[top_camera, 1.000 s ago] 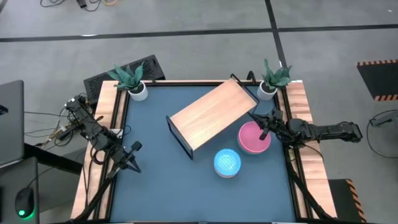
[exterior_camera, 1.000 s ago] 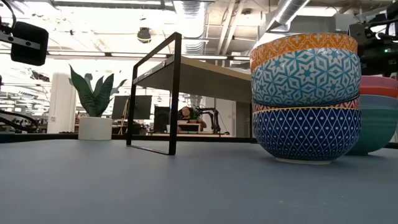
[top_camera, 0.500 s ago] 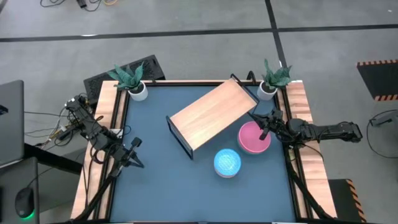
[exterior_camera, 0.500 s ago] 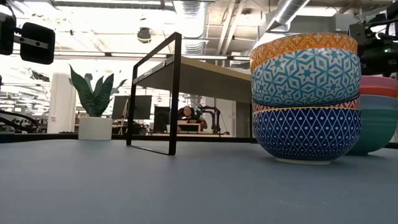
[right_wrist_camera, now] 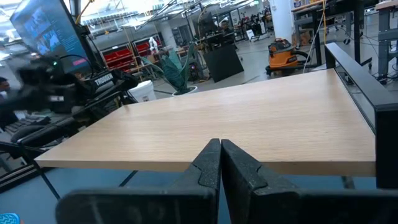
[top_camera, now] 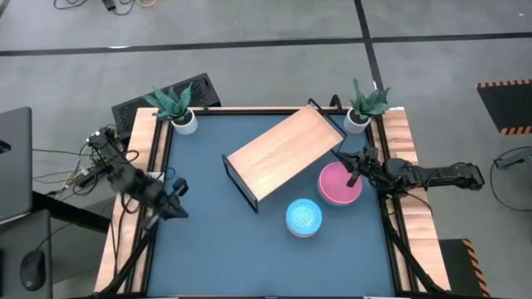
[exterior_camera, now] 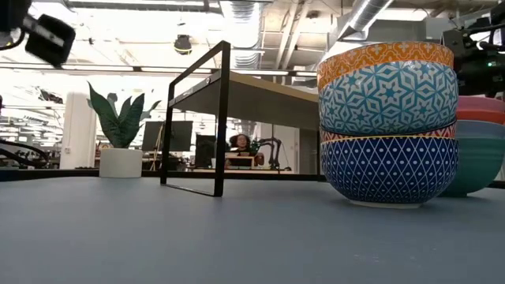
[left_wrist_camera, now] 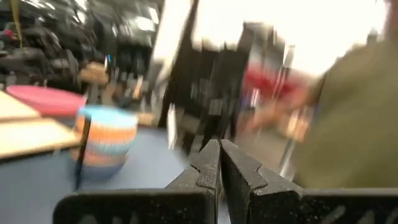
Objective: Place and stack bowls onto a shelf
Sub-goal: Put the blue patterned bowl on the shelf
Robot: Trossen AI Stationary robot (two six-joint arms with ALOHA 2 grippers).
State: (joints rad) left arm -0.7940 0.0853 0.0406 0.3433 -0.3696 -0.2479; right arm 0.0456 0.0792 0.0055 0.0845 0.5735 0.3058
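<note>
The shelf, a light-wood board on a black frame, stands slantwise mid-table. A stack of small patterned bowls sits on the tabletop near it, the orange and light-blue one on top and the blue-white one below. A pink bowl rests nested in a teal one to the right. My right gripper hovers shut over the pink bowl's far rim, facing the shelf board. My left gripper hangs shut above the table's left part, away from all the bowls.
Two small white pots with green plants stand at the far corners. Wooden rails run along the left and right sides. Bare blue tabletop lies in front of the shelf. A person sits far off in the room.
My left gripper has lifted a little and turned above the table's left part, shifting slightly toward the far edge. Its wrist picture is smeared by the motion. The right arm, bowls and shelf have kept still.
</note>
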